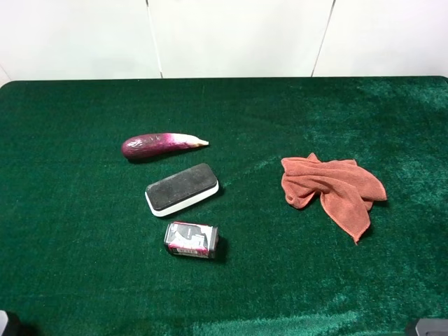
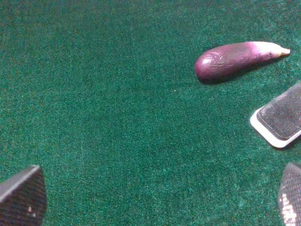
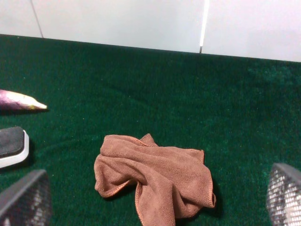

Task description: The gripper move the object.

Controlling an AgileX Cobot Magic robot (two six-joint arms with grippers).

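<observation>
The purple eggplant (image 1: 162, 145) lies on the green cloth-covered table (image 1: 84, 231), left of centre, with its whitish tip pointing right. It also shows in the left wrist view (image 2: 235, 59), and only its tip shows in the right wrist view (image 3: 21, 101). My left gripper (image 2: 155, 200) is open and empty, well short of the eggplant; its fingertips (image 2: 21, 195) stand wide apart. My right gripper (image 3: 155, 197) is open and empty, near the rust-orange cloth. In the high view only slivers of both arms show at the bottom corners.
A black-topped white eraser block (image 1: 182, 188) lies just in front of the eggplant. A small can (image 1: 191, 239) lies in front of the eraser. The rust-orange cloth (image 1: 329, 189) is crumpled at the right. A white wall (image 1: 238, 35) runs behind the table.
</observation>
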